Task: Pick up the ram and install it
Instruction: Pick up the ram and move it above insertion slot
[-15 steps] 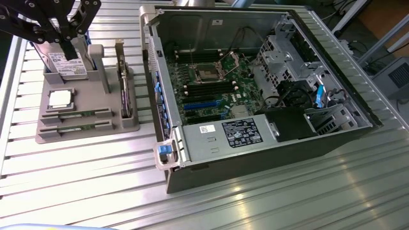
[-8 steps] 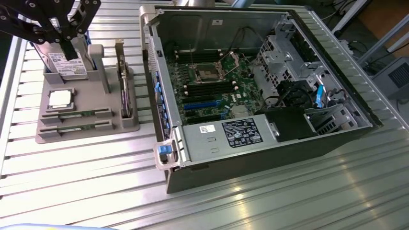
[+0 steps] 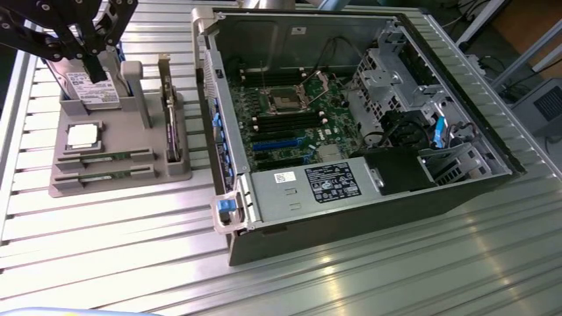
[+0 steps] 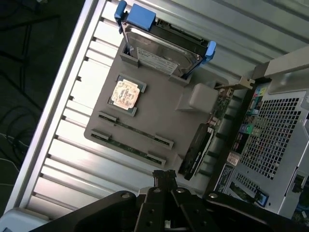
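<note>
**Exterior view.** I see the claw, a black linkage with black fingers, hanging at the exterior view's upper left over the standing hard drive. Its fingers are pressed together and pinch nothing. Below it a matte grey moulded holder rests on the ribbed aluminium table.

The ram is a thin green board set in a slot near the holder's front edge. A second stick lies just beside it and parallel. Both long axes run across the view, from its left to its right.

A square silver processor sits behind them, and a dark card stands on edge on the holder's right side. The open computer case is sheet metal around a green motherboard. The label on the power supply is too small for me to read.

**Wrist view.** The claw shows its black tips closed on each other, well apart from the ram and the second stick. Both lie side by side between grey clips, along the holder's edge. The hard drive has a metal body in a blue carrier, and the print on its white label is illegible. The case shows a perforated grille.
</note>
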`<state>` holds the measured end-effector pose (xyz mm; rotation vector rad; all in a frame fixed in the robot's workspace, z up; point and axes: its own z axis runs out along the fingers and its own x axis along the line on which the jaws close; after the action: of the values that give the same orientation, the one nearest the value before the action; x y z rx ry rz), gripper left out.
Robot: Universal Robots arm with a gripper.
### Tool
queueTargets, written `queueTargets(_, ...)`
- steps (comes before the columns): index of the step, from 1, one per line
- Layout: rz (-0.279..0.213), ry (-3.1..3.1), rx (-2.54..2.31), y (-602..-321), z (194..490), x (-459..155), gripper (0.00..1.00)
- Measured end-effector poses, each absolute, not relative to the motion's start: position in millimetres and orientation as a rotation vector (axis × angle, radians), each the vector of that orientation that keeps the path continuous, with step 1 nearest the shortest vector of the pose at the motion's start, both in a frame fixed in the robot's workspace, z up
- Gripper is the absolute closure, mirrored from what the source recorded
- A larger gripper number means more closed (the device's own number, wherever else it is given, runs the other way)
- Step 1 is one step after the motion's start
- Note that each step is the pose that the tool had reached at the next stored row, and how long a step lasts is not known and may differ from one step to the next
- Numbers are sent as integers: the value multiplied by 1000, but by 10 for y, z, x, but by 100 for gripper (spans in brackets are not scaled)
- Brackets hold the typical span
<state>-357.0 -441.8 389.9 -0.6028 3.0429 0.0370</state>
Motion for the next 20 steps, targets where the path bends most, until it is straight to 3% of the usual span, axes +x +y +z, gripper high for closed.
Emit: queueTargets(20, 24, 2994, -826, -4418, 3899, -3570, 90)
